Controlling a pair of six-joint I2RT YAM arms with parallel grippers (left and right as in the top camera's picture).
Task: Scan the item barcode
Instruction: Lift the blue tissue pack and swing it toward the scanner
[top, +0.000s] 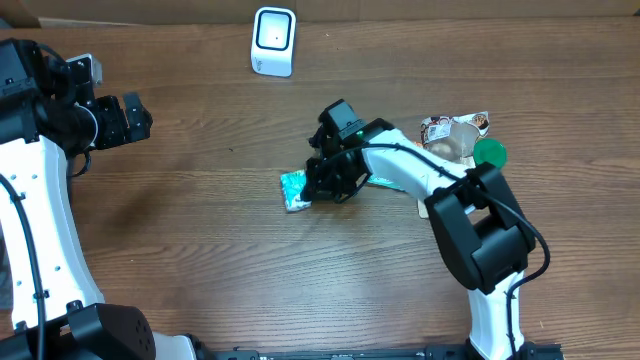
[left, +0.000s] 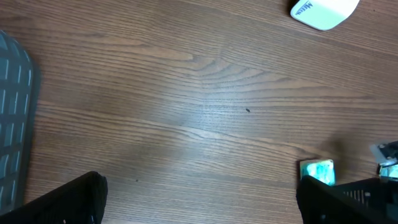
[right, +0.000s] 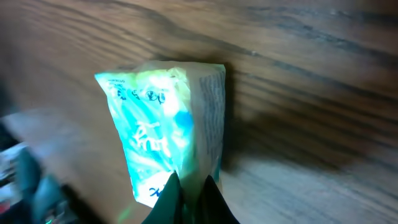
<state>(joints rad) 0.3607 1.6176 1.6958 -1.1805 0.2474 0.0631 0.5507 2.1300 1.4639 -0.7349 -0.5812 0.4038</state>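
Near the middle of the table (top: 200, 250), the teal packet (top: 293, 190) is clamped at one edge by the right gripper (top: 322, 182), its fingers (right: 166, 200) pressed together on it. The white scanner (top: 273, 41) is set well apart at the far edge. Other packets (top: 455, 133) and a green lid (top: 491, 153) are heaped beside the right arm. The left gripper (top: 137, 118) is held wide apart at the left.
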